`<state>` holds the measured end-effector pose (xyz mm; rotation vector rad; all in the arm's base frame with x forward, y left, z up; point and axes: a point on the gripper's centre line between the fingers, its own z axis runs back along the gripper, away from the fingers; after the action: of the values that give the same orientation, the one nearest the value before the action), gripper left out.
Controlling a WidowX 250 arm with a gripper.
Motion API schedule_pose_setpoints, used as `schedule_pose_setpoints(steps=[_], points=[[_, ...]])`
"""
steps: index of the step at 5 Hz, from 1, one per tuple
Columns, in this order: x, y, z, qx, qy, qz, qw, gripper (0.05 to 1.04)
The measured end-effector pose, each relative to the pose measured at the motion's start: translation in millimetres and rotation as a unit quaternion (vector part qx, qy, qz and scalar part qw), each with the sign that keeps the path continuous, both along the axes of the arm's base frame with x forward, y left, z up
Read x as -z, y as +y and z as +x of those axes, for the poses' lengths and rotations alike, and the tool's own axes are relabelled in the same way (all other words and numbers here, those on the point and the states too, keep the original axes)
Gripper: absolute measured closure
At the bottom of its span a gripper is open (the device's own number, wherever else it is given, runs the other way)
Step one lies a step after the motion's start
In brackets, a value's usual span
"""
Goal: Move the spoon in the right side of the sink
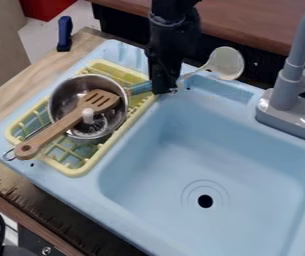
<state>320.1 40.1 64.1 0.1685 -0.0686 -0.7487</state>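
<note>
From my seat I see the arm drop into the camera view from the top edge, with my gripper [165, 90] pointing down at the back of the sink [181, 162], beside the corner of the yellow drying rack [82, 170]. Its fingers are closed on the spoon [226, 63], gripping it along the handle. The spoon's pale bowl sticks out to the right of the gripper, over the sink's back rim, and the blue part of its handle shows on the left, reaching toward the pot.

The metal pot [60, 95] sits in the rack, left of the basin. A slotted wooden spatula [60, 125] lies across it, blade over the pot and handle end out past the near left edge of the rack. A white knob [88, 115] shows inside the pot. The grey faucet [289, 82] stands at the right, and the dark drain hole [205, 201] is in the basin floor.
</note>
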Motion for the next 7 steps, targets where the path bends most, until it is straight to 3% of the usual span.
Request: schedule_pose_setpoints(steps=[2,3,4,6,7], points=[[-19.2,10.2,10.3,0.035,-0.027,-0.008,0.999,0.871],[-20.2,6.0,6.2,0.026,-0.013,-0.024,0.9993,0.871],[-41.7,-4.0,-4.6,-0.006,-0.021,-0.056,0.9982,0.871],[-52.1,-29.9,-49.3,-0.022,0.014,-0.113,0.9933,0.871],[-46.4,-42.4,-71.0,-0.053,0.051,-0.126,0.9893,0.871]])
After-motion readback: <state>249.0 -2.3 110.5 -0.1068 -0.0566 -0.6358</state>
